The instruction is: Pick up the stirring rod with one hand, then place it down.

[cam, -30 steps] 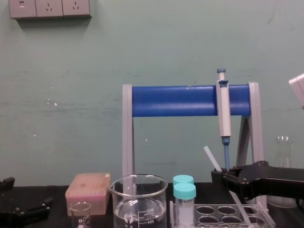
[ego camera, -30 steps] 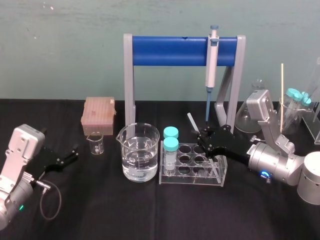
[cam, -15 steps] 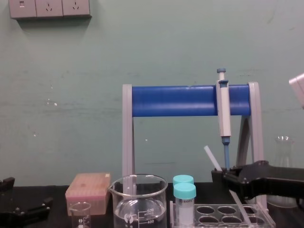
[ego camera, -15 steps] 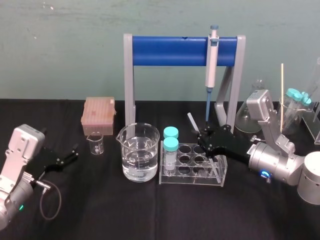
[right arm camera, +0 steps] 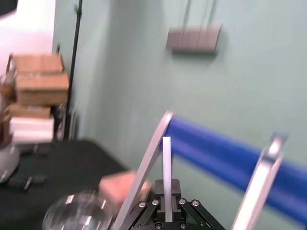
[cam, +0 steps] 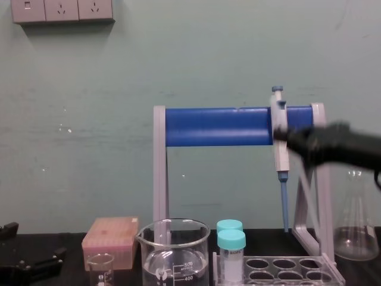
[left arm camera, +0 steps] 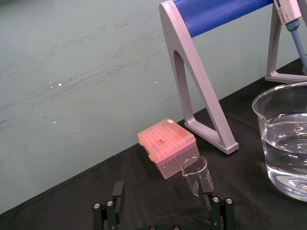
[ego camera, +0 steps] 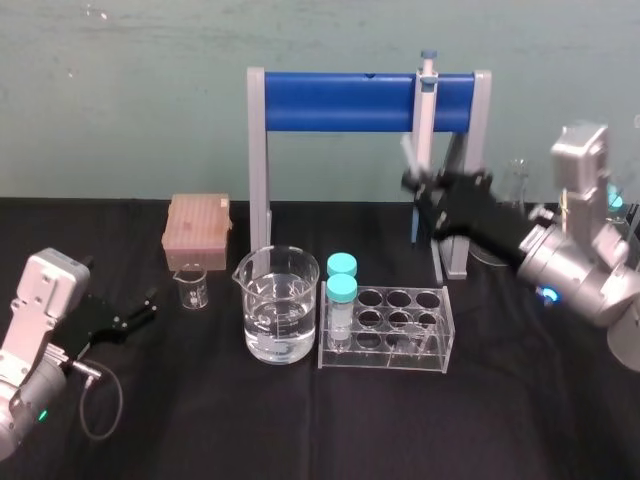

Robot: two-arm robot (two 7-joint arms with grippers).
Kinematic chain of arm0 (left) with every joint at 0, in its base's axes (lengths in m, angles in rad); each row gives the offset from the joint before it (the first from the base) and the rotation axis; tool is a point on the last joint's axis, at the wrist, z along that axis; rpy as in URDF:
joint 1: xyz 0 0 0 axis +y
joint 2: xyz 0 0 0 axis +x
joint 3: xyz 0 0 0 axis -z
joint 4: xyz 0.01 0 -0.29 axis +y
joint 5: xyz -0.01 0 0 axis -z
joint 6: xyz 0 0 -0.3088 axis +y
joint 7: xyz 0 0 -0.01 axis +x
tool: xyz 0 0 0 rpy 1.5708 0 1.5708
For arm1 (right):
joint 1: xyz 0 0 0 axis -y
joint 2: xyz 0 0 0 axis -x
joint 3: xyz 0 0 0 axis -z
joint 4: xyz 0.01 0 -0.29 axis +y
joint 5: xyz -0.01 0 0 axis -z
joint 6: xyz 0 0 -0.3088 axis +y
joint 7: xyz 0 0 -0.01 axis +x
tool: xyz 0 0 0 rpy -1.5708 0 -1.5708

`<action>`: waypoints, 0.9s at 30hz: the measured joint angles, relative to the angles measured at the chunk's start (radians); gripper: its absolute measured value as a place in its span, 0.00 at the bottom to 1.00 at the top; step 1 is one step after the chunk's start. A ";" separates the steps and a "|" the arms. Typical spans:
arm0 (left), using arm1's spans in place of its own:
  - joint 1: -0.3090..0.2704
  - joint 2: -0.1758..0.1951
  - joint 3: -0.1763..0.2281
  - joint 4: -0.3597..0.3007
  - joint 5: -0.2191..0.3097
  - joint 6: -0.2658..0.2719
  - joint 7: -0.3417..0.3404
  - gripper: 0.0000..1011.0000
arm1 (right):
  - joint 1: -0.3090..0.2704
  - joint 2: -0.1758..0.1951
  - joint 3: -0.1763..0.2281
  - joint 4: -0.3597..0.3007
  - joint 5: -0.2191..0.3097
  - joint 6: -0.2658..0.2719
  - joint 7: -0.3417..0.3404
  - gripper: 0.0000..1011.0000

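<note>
The right gripper [ego camera: 428, 195] is held in the air on the right, above the test-tube rack [ego camera: 385, 345] and in front of the pipette [ego camera: 424, 110], which is hung on the blue stand [ego camera: 340, 100]. Its fingers are clenched on the stirring rod [right arm camera: 166, 167], which rises straight out from between them, clear of the black table [ego camera: 300, 430]. The left gripper [ego camera: 143, 310] is parked low at the left, fingers spread apart, near a small beaker [ego camera: 191, 287].

Head camera looks down, chest camera level; both share the blue rack [ego camera: 340, 100].
</note>
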 joint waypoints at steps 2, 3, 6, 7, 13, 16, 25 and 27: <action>0.000 0.000 0.000 0.000 0.000 0.000 0.000 0.99 | 0.002 -0.009 0.027 -0.010 0.012 -0.042 -0.004 0.07; 0.000 0.000 0.000 0.000 0.000 0.000 0.000 0.99 | 0.002 -0.012 0.034 -0.012 0.015 -0.054 -0.005 0.07; 0.000 0.000 0.000 0.000 0.000 0.000 0.000 0.99 | -0.001 -0.030 0.069 -0.016 0.027 -0.126 -0.015 0.07; 0.000 0.000 0.000 0.000 0.000 0.000 0.000 0.99 | -0.003 -0.036 0.076 -0.015 0.028 -0.142 -0.017 0.07; 0.000 0.000 0.000 0.000 0.000 0.000 0.000 0.99 | -0.027 -0.065 0.107 0.018 0.060 -0.198 -0.003 0.07; 0.000 0.000 0.000 0.000 0.000 0.000 0.000 0.99 | -0.045 -0.072 0.113 0.031 0.070 -0.201 0.011 0.07; 0.000 0.000 0.000 0.000 0.000 0.000 0.000 0.99 | -0.075 -0.080 0.124 0.067 0.068 -0.194 0.028 0.07; 0.000 0.000 0.000 0.000 0.000 0.000 0.000 0.99 | -0.078 -0.083 0.129 0.071 0.062 -0.183 0.020 0.07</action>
